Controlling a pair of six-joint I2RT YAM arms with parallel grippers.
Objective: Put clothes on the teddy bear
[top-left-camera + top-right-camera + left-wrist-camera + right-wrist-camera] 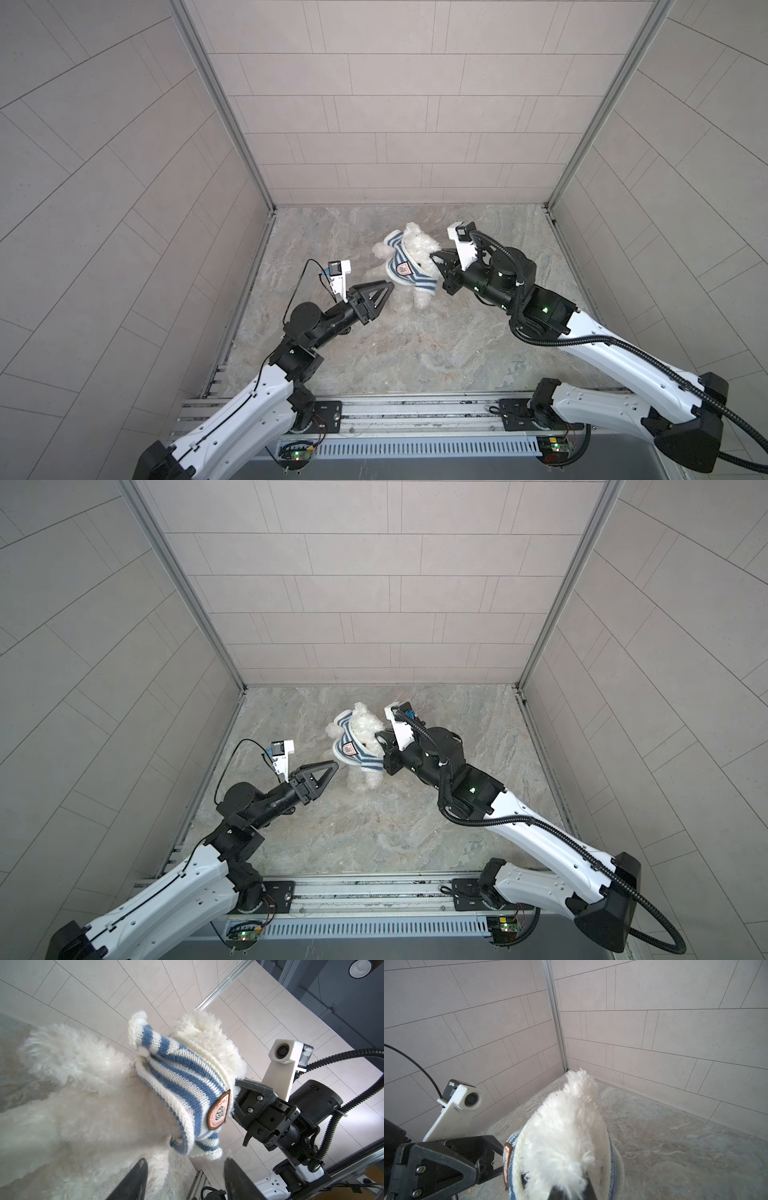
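One teddy bear point(417, 248) sits toward the back of the marbled surface point(415, 353), propped half upright with its legs down on the surface. A blue-and-white striped shirt point(401, 270) wraps its chest, and one sleeve point(392, 240) sticks out beside a furry paw. The right gripper point(436, 258) has its jaws pinching the fur by the bear's head, just above the collar. The left gripper point(99, 289) hovers just beside the bear's legs with its jaws spread. In the left wrist view, shirt hem and fur lie directly ahead of its fingers point(135, 1180).
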